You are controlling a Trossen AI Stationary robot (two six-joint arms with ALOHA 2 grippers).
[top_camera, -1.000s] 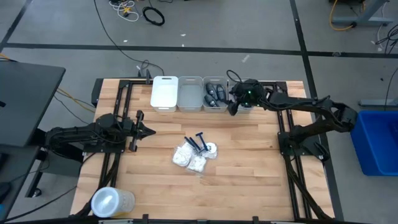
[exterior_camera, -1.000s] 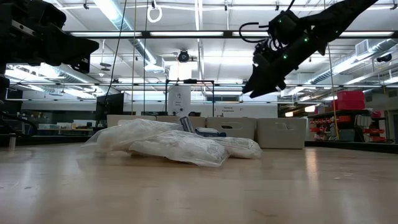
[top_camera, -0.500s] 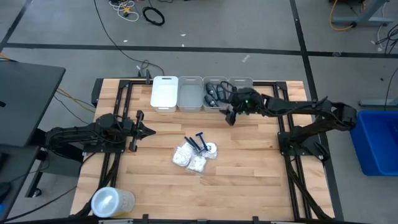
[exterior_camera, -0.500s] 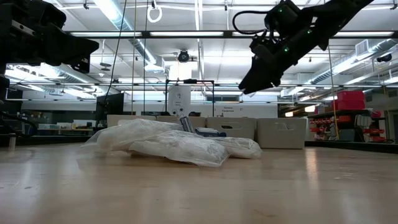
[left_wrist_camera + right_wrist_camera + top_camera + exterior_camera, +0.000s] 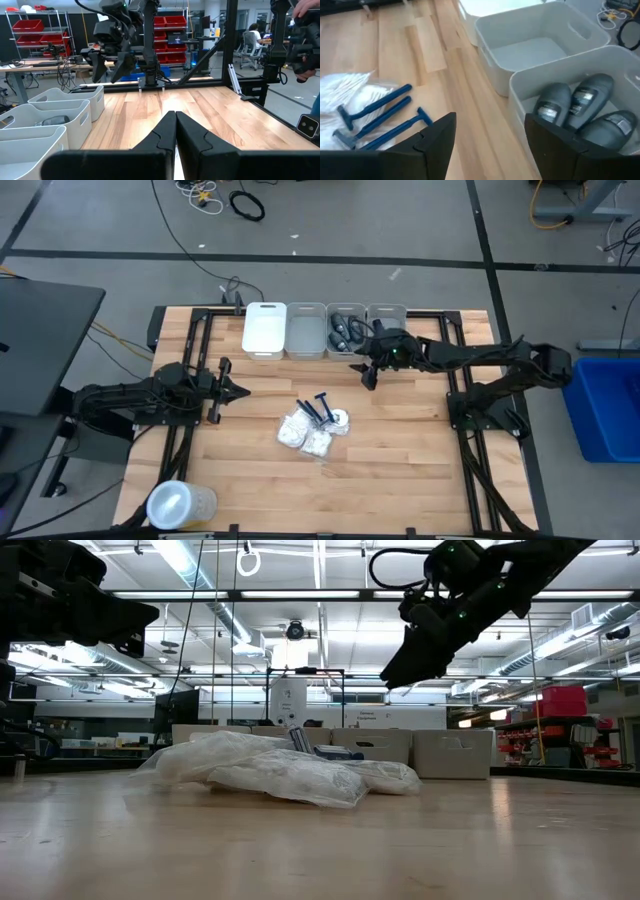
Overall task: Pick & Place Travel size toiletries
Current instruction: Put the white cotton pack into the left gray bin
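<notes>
right claw point(image 5: 368, 376) wide, empty | beside bins point(image 5: 325, 330) | razors point(image 5: 318, 410) near | left claw point(image 5: 175, 131) closed

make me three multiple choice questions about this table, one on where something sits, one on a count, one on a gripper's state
1. Where do the dark containers lie?
A. in a white bin
B. on the bare table
C. in the left gripper

2. How many blue razors lie by the white packets?
A. one
B. three
C. six

3. How is the right gripper?
A. shut on a razor
B. shut on a packet
C. open and empty

Answers: 1 A, the right wrist view shows them inside a bin. 2 B, three handles show there. 3 C, its jaws stand apart with nothing between.
</notes>
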